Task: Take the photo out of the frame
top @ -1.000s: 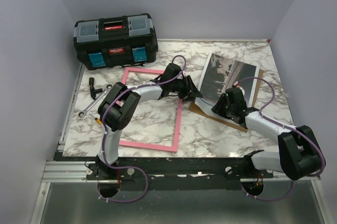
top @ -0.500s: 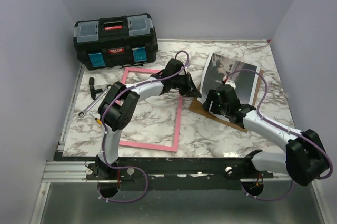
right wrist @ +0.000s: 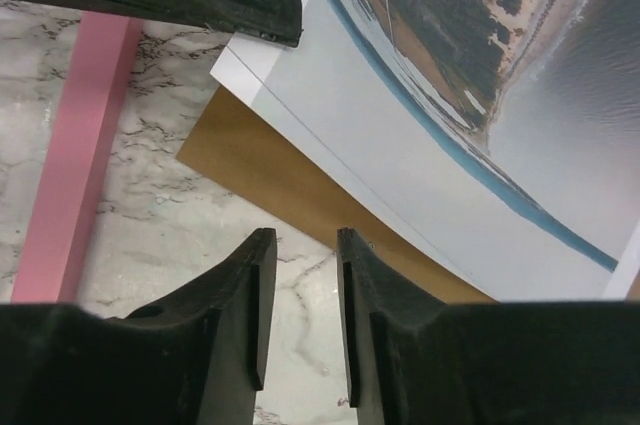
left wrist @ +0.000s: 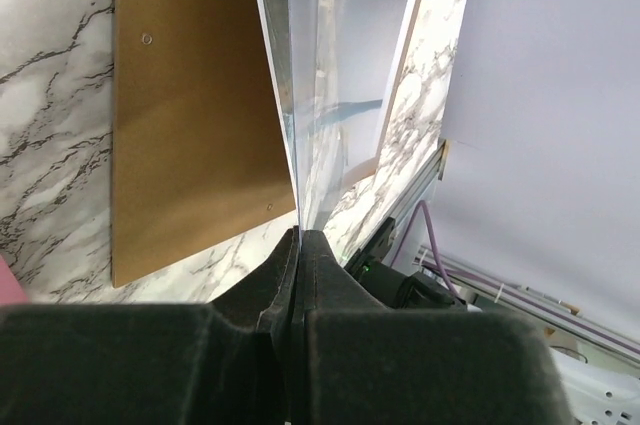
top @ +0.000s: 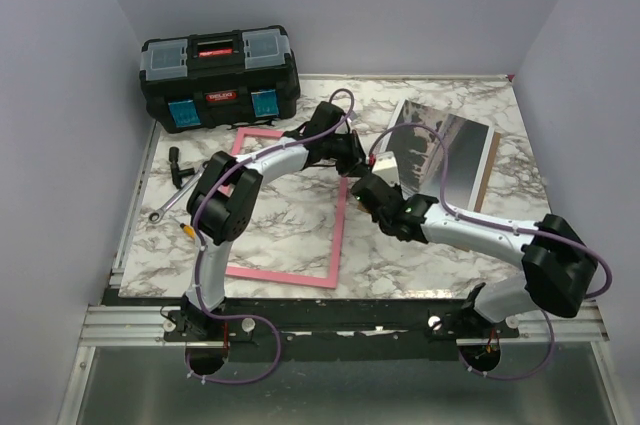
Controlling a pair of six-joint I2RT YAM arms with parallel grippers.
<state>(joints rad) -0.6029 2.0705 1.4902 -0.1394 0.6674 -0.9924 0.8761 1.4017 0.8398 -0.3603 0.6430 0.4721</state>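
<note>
Left wrist view: photo (left wrist: 340, 65) seen near edge-on, picture unreadable; backing board (left wrist: 190, 125) cut off at top edge. Right wrist view: frame (right wrist: 68, 155) cut by left edge; photo runs off top and right. Toolbox (top: 220, 75) label too small to read.

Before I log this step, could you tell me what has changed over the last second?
The left gripper shut on the photo at its near-left corner and tipped it up off the brown backing board. The right gripper swung left towards the pink frame, jaws apart, holding nothing. The frame and the toolbox stayed put.
</note>
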